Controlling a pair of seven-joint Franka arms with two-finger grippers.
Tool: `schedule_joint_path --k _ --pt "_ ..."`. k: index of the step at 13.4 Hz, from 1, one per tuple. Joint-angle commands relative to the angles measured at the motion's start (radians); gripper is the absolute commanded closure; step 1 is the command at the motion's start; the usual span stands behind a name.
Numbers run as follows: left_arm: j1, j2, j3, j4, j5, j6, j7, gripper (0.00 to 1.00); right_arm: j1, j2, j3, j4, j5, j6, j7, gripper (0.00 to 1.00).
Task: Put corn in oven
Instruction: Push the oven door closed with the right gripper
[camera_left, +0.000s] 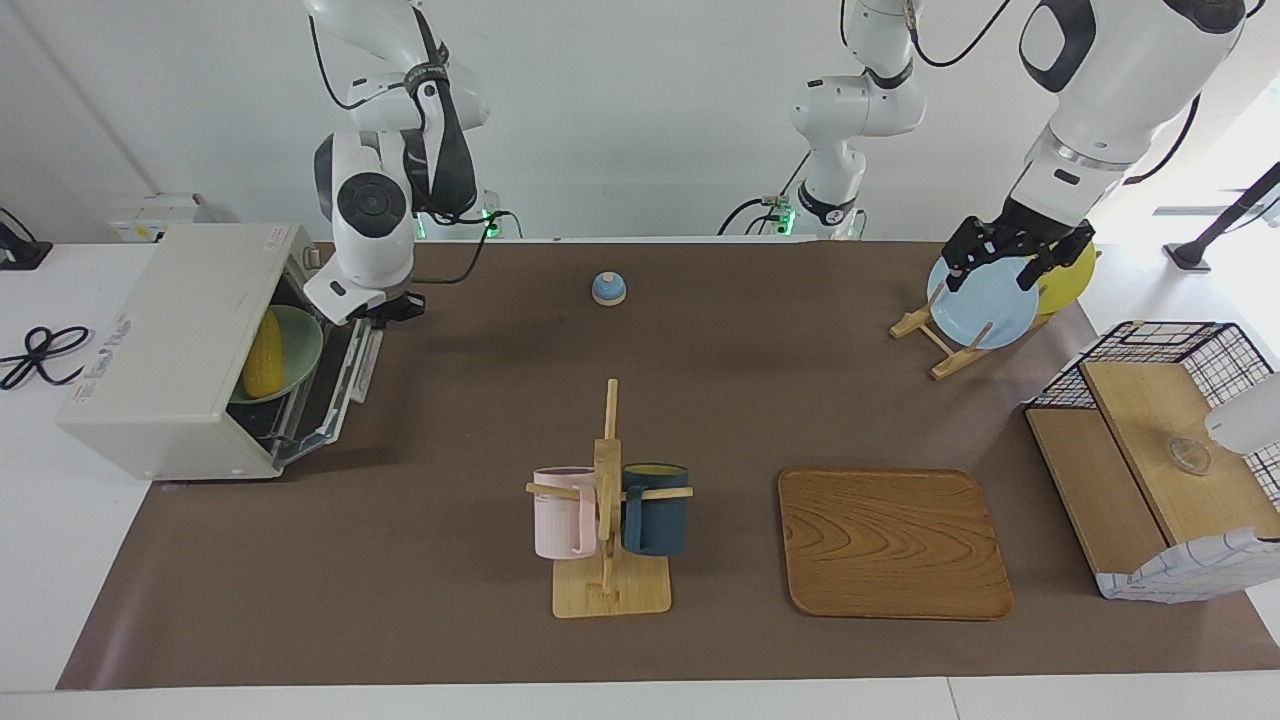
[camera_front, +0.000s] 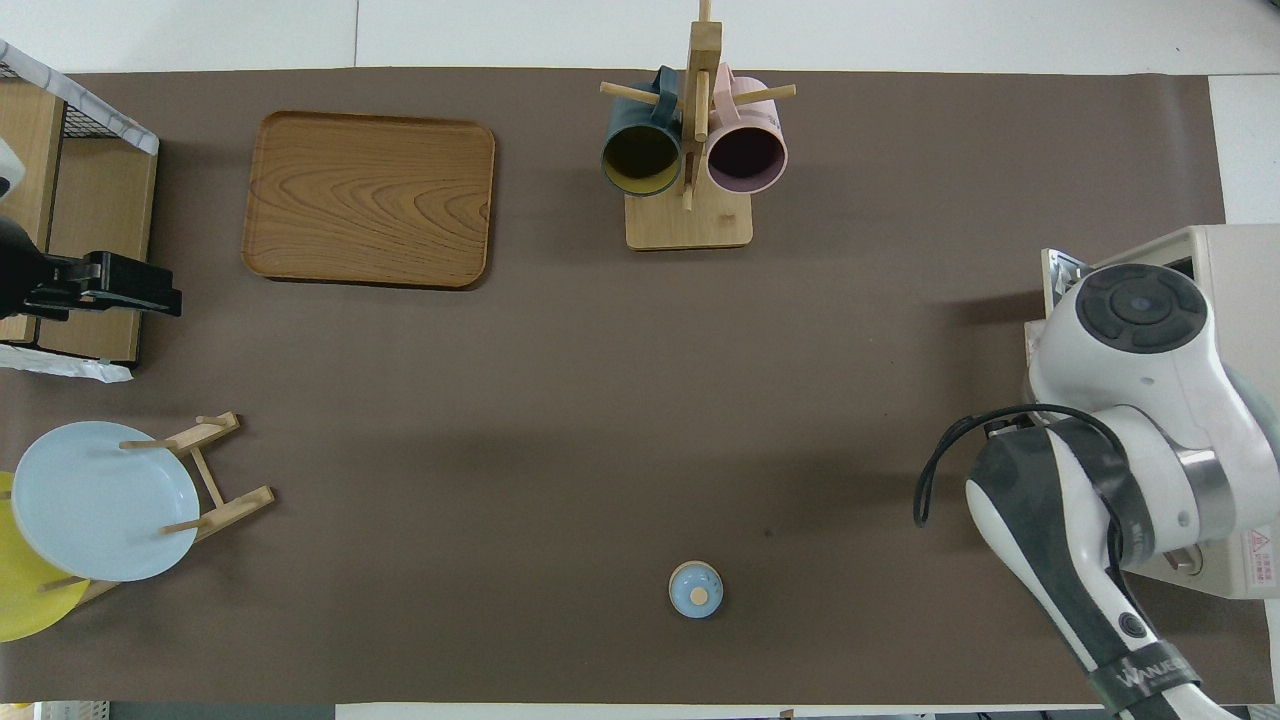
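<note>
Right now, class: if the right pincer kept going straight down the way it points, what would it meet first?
Probably the raised edge of the oven door, which stands half closed beneath the right pincer. The pincer is shut and points down at that top edge; depth is unclear, so it might pass just beside it onto the brown mat.

Yellow corn (camera_left: 263, 354) lies inside the off-white oven (camera_left: 170, 340), door half raised.

Corn (camera_left: 264, 354) inside half-shut oven (camera_left: 175, 350)
</note>
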Motion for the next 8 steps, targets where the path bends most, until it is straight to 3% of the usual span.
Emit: schedule_joint_path --k 1,8 --pt "0.005 -0.012 -0.004 -0.008 0.006 -0.014 -0.001 0.0 -0.063 -0.024 -0.013 0.035 -0.044 -0.008 -0.114 1.0" --pt "0.005 -0.012 -0.004 -0.008 0.006 -0.014 -0.001 0.0 -0.166 -0.077 -0.014 0.035 -0.035 -0.042 -0.282 0.98"
